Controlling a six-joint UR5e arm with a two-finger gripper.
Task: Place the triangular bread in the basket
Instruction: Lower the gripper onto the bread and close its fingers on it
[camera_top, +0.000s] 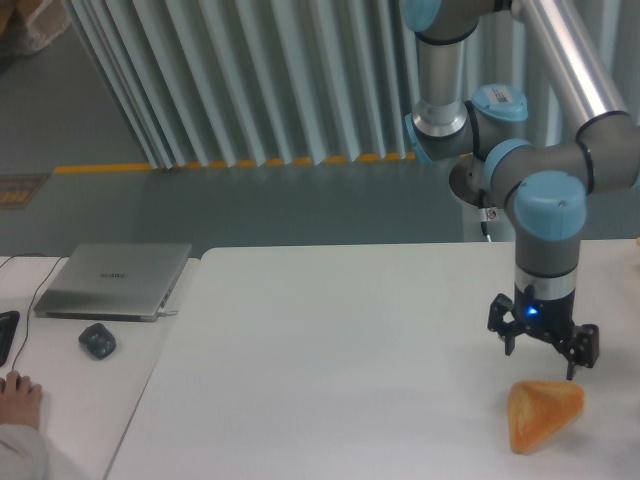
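Hovering well above the bread (544, 413) near the table's (330, 340) right front corner, the gripper (541, 358) has its fingers spread apart. Writing on the laptop (113, 280) lid is too small to read.

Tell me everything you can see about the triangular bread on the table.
The triangular bread is a puffy bun with rounded corners, golden-orange crust with paler yellowish patches, and a raised ridge running through its middle. It looks whole and lies flat on the white table near the front right corner, one corner pointing right. Only the table touches it. The hand hangs open well above it, fingers pointing down, not in contact.
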